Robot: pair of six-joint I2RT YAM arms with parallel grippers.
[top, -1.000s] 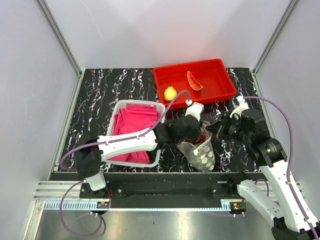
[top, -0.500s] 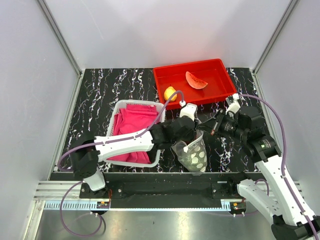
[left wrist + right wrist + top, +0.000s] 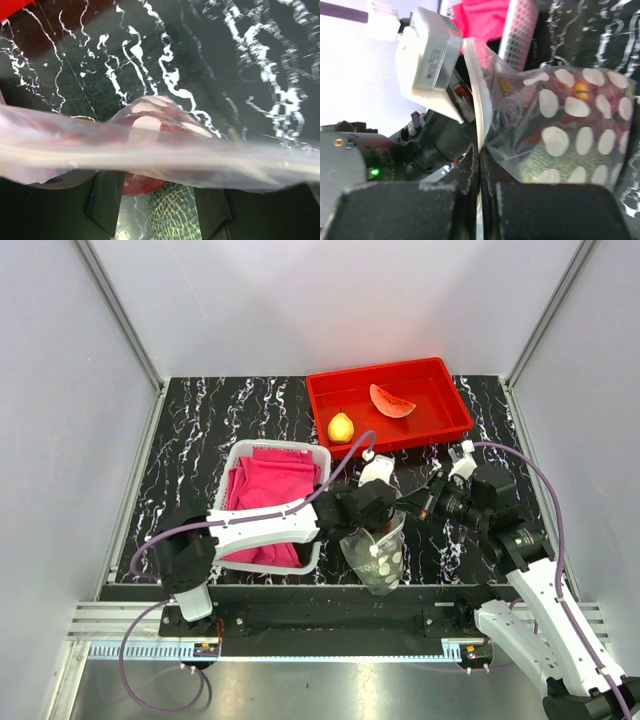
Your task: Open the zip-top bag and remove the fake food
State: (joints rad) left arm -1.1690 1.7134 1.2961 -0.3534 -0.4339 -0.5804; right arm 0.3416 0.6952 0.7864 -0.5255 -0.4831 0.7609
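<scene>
the zip-top bag hangs between the two arms near the front of the marbled table, just right of the white basket of pink cloth. the right gripper has its fingers pressed together on the bag's top rim, the thin white edge running up out of the pinch, while the dotted pouch bulges to the right of them. the left gripper has its fingers standing apart. the bag's upper band stretches sideways across their tips, and i cannot tell whether they press on the film. between them, through the plastic, show a dark red fruit and a green netted melon, both inside the bag. farther back, a lemon and a watermelon slice lie well apart in the red tray.
</scene>
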